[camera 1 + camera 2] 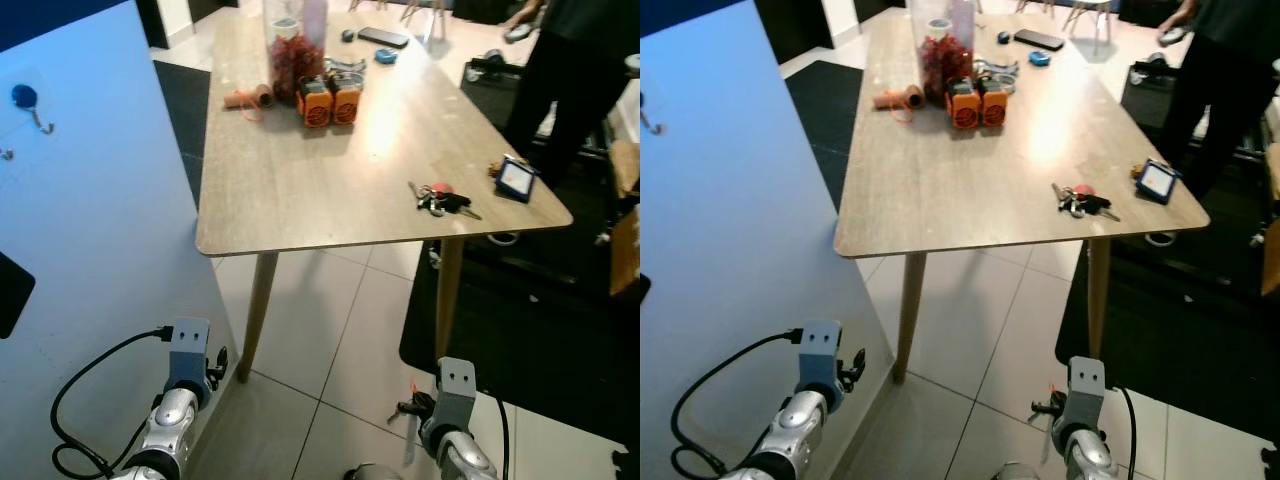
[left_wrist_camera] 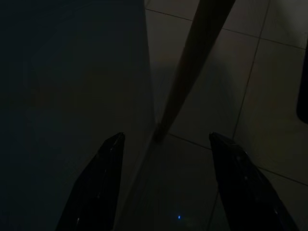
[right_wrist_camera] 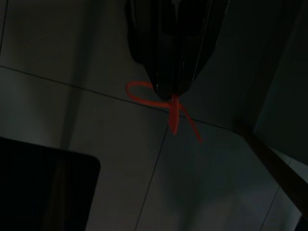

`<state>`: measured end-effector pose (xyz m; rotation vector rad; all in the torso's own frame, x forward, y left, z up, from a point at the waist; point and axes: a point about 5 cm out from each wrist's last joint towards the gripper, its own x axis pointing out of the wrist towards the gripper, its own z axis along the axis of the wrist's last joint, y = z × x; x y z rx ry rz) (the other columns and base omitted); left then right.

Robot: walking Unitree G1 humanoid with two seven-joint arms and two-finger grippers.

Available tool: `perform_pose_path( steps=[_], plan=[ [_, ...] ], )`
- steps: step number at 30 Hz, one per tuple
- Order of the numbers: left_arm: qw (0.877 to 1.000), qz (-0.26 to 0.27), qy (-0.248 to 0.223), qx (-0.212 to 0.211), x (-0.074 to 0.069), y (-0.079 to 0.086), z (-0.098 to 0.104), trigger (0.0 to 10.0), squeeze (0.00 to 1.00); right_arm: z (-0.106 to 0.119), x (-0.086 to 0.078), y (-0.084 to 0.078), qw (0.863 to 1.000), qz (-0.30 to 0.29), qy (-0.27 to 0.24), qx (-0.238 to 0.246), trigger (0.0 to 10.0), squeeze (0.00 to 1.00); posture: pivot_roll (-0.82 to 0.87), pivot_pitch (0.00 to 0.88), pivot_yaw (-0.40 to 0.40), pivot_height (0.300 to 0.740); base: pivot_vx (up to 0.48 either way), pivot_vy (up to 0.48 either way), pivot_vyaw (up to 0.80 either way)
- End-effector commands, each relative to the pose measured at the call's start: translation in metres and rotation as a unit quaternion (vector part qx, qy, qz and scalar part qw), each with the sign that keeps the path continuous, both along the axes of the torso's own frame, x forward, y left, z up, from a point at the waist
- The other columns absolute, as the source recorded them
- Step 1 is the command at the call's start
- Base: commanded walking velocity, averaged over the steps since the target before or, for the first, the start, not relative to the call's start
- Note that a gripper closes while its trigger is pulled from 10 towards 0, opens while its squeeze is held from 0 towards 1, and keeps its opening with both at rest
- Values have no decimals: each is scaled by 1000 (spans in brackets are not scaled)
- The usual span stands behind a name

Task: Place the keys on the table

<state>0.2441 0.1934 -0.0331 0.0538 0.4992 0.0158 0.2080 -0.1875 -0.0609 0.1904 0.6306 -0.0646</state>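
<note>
A wooden table (image 1: 300, 190) stands ahead of me. A bunch of keys (image 1: 440, 198) with a red tag and a black fob lies near its front right corner. Both arms hang low over the tiled floor. My right gripper (image 3: 168, 91) is shut, with a red cord loop (image 3: 144, 94) sticking out at its tip. My left gripper (image 2: 163, 144) is open, its fingers (image 2: 103, 178) wide apart with nothing between them, pointing at a table leg (image 2: 187, 72).
A pale blue panel (image 1: 90, 230) stands close on my left. On the table's far end are a jar of red things (image 1: 292, 50), two orange items (image 1: 328, 100) and a phone (image 1: 384, 37). A small blue device (image 1: 517, 178) lies near the right edge. A person (image 1: 570, 80) stands at the right on a dark rug (image 1: 540, 330).
</note>
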Motion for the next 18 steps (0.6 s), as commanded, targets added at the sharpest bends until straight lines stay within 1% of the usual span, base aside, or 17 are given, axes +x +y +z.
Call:
perform_pose_path(
  steps=[1, 7, 13, 15, 18],
  plan=[
    [1000, -5, 5, 6, -3, 0, -2, 10000, 0, -3, -6, -3, 1000, 2, 14, -7, 10000, 0, 20, 68, 12, 740, 0, 0, 0],
    [1000, -5, 4, 3, -3, 0, -2, 10000, 0, -3, -4, -1, 1000, 5, 13, -5, 10000, 0, 22, 67, 11, 740, 0, 0, 0],
    [1000, -5, 1, 3, -3, 0, -2, 10000, 0, -3, -4, -1, 1000, 10, 14, -7, 10000, 0, 23, 70, 10, 740, 0, 0, -770],
    [1000, -7, -1, 2, -2, -1, -1, 10000, 0, -3, -4, -1, 1000, 10, 15, -9, 10000, 0, 23, 70, 10, 740, 0, 0, -538],
    [1000, -10, -3, 3, -2, -2, -1, 10000, 0, -3, -4, -1, 1000, 11, 14, -12, 10000, 0, 23, 69, 9, 740, 0, 0, 0]
  ],
)
